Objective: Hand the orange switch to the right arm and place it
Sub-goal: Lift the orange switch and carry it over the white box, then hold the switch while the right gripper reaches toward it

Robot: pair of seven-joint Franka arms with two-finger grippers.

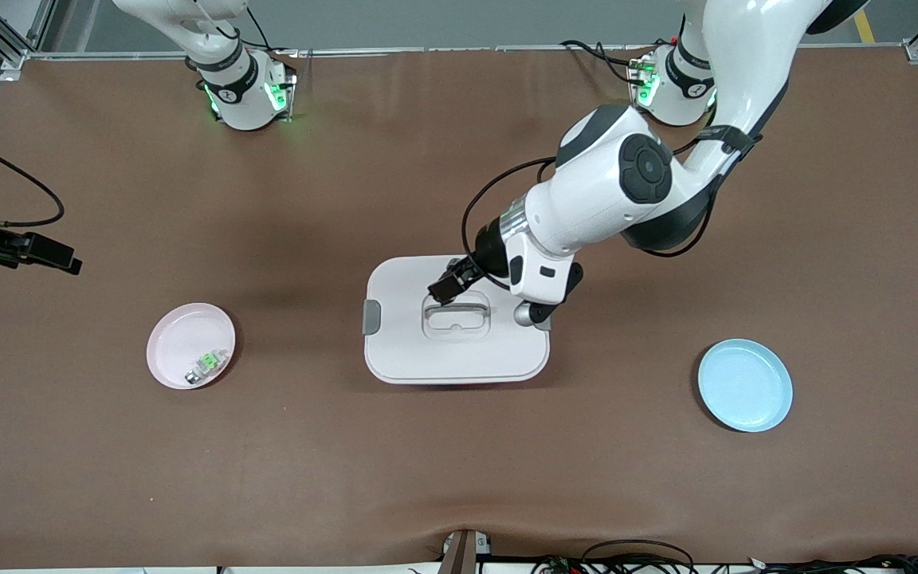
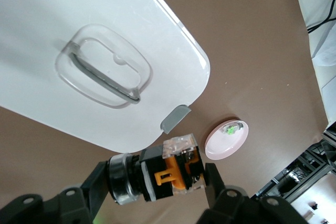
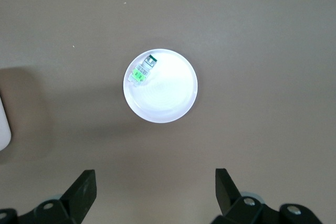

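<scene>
My left gripper (image 1: 449, 285) hangs over the handle of the white lidded box (image 1: 403, 351). In the left wrist view it (image 2: 156, 179) is shut on the orange switch (image 2: 169, 174), a small black block with an orange clip, a clear cap and a metal ring, held lengthwise between the fingers. The switch cannot be made out in the front view. My right gripper (image 3: 156, 179) is open and empty, high over the table at the right arm's end; a dark part of it shows at the front view's edge (image 1: 33, 251).
A pink plate (image 1: 180, 339) with a green-and-clear part (image 1: 205, 364) in it lies toward the right arm's end; both show in the right wrist view (image 3: 170, 100) (image 3: 143, 71). A blue plate (image 1: 744, 384) lies toward the left arm's end.
</scene>
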